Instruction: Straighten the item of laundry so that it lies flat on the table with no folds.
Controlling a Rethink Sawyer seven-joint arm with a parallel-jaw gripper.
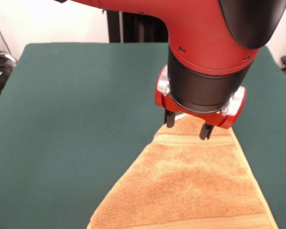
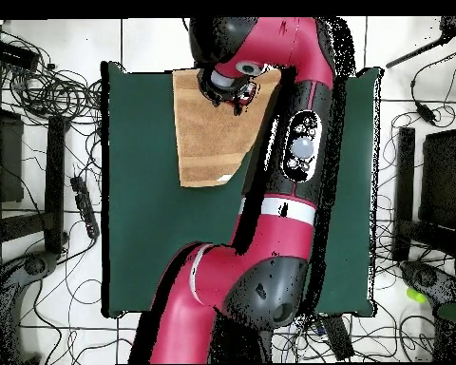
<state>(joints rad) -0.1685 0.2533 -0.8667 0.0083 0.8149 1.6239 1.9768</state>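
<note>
Closest to you, the orange towel lies on the green desk at its near edge. The claw stands spread over the towel's far end, apparently gripping nothing. Cables litter the floor around you.

A white tiled floor (strewn with black cables) surrounds everything, beneath a pale wall.

Tangled cables on tiled floor, power strip
</note>
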